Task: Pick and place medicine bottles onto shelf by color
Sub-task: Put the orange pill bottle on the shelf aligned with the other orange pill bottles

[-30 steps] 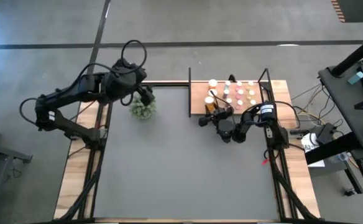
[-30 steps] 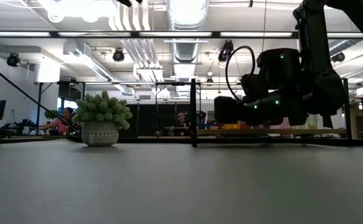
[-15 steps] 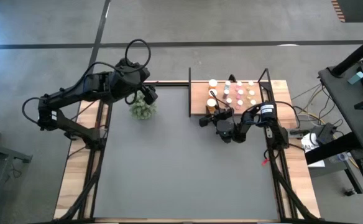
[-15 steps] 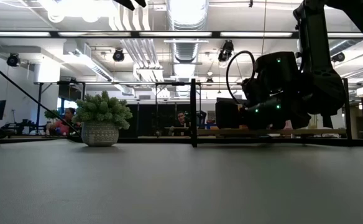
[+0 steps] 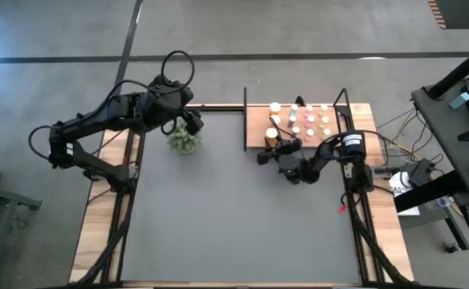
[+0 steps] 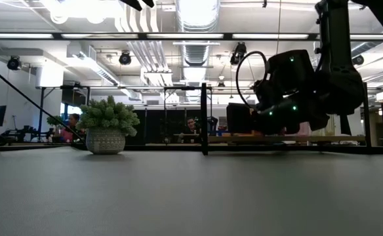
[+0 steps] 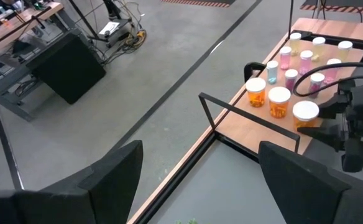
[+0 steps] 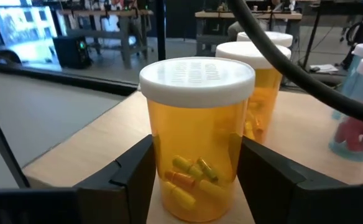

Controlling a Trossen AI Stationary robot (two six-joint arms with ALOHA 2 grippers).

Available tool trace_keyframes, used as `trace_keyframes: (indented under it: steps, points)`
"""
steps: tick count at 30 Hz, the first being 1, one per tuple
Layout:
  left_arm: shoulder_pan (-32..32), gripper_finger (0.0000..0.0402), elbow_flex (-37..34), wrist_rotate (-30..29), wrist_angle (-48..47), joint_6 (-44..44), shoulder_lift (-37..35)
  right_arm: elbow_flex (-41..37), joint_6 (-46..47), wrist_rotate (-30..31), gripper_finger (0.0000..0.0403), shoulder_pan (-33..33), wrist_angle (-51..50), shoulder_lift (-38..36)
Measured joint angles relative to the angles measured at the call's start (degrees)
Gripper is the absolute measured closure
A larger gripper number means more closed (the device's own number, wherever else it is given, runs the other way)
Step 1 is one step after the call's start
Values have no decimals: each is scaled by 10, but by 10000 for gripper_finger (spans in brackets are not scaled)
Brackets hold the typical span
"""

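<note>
In the right wrist view the right hand [image 8: 194, 180] stands with a finger on each side of an orange bottle [image 8: 197, 134], the pads level with its lower body; we cannot tell whether they press it or only flank it. The bottle stands upright on the near edge of the shelf [image 8: 116, 134], white cap on, a few capsules loose in the bottom. We judge it light, rigid clear plastic, smooth-walled and likely slippery, and a bit top-heavy under that broad cap. We would hold it mid-body, below the cap's lip, squarely across the width; a low pinch could let it tip. Just behind it stands a second orange bottle [image 8: 265, 93], close enough to be knocked, so any lift wants to go straight up. Beside these is a blue vial [image 8: 362, 112] with red contents. From above, the right hand [image 5: 273, 149] sits at the shelf's [image 5: 254, 128] front edge, at the worktop's [image 5: 234, 217] back right, with pink, yellow-green and blue vials [image 5: 311, 120] farther back. Across the worktop the left hand [image 5: 188, 120] hovers over the green plant ball [image 5: 184, 141], fingers spread wide and empty, well apart from the shelf. Beyond lies the room, with people seated far off.
</note>
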Motion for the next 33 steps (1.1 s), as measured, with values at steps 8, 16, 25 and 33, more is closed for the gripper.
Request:
trace_keyframes:
  steps: [8, 16, 25, 33]
  points:
    - [0, 100, 0, 0, 0, 0, 0, 0, 50, -3, 213, 0, -110, -45]
    - [1, 100, 0, 0, 0, 2, 0, 0, 50, -18, 171, -2, -121, -44]
    - [1, 100, 0, 0, -1, 2, 0, 0, 50, 2, 132, 0, -121, -50]
    - [1, 100, 0, 0, -1, 2, 0, 0, 10, 2, 131, 3, -124, -98]
